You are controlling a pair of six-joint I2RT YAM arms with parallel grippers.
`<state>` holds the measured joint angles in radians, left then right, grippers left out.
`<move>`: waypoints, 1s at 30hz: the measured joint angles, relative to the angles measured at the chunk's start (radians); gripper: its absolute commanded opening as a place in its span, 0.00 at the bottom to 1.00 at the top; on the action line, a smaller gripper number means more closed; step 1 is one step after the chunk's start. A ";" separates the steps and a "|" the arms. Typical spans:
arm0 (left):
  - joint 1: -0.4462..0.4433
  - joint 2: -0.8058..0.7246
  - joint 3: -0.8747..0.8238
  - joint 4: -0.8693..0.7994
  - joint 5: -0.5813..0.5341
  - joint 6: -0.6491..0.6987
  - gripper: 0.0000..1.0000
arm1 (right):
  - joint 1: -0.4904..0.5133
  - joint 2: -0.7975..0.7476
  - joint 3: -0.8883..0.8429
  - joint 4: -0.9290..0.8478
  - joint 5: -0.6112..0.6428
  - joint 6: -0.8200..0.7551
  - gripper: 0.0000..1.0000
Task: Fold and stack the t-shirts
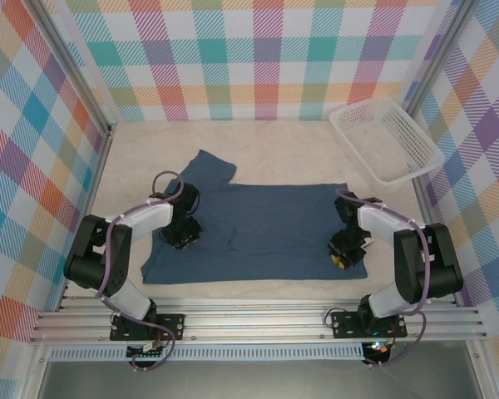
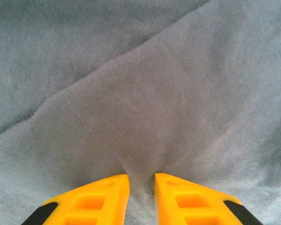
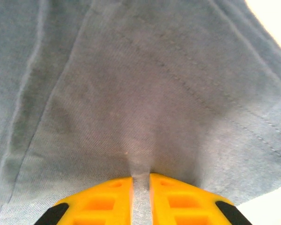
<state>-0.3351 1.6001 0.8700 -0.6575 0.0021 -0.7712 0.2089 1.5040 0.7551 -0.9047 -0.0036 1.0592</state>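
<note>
Flat t-shirt [image 1: 266, 220], left tool [image 2: 141, 185] at one end, right tool [image 3: 141, 183] the other

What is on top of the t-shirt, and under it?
On the t-shirt: left hand and right hand, each with fingers apart. Under it: the table, seen around its edges; the covered part cannot be seen.

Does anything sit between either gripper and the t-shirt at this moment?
Nothing visible. The left gripper and right gripper each have the t-shirt right beneath their parted fingers; the white basket stands apart at far right.
</note>
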 measured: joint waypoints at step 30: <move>0.119 0.125 0.533 -0.078 0.008 0.074 0.40 | 0.026 -0.050 0.397 0.134 0.150 -0.333 0.41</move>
<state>-0.2161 1.7252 1.4029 -0.7357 0.0101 -0.6971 0.2352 1.4536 1.1526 -0.7712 0.1467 0.7258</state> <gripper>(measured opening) 0.409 0.407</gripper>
